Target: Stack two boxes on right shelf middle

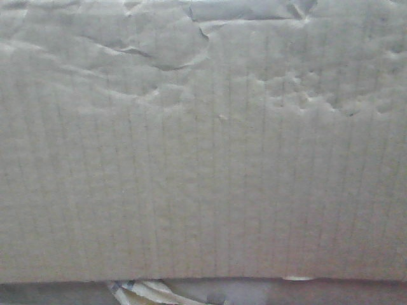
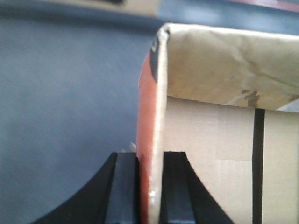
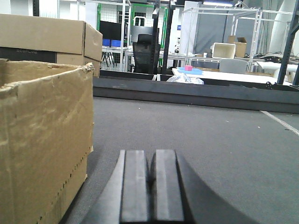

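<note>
Cardboard (image 1: 203, 159) fills your whole front view. It is so close that you see only its thin lines, some dents near the top, and wrinkled pale tape (image 1: 241, 9) along the upper edge. You cannot tell from this view which box it is. A thin grey strip shows along the bottom edge of the frame.

Look at your left wrist view. Your left end effector (image 2: 149, 161) sits at the bottom middle. Its two black fingers (image 2: 124, 186) are squeezed tight on the thin wall of a tan box (image 2: 210, 149). That wall stands straight up between them, and its left face is orange-red. At the top of the frame a flap (image 2: 224, 65) bends over to the right. Blurry grey carpet (image 2: 60, 116) fills the left side.

Now look at your right wrist view. Your right end effector (image 3: 150, 156) is at the bottom middle. Its fingers are pressed together and hold nothing. It is low over the grey carpet. A near box (image 3: 42, 140) with a torn top edge sits on the carpet at the left of the frame. It is just beside the end effector and does not touch it. A far box (image 3: 46, 35) shows in the upper left, behind the near one. You cannot tell if these two touch. Far back at the top middle stands a black chair (image 3: 144, 49).
</note>
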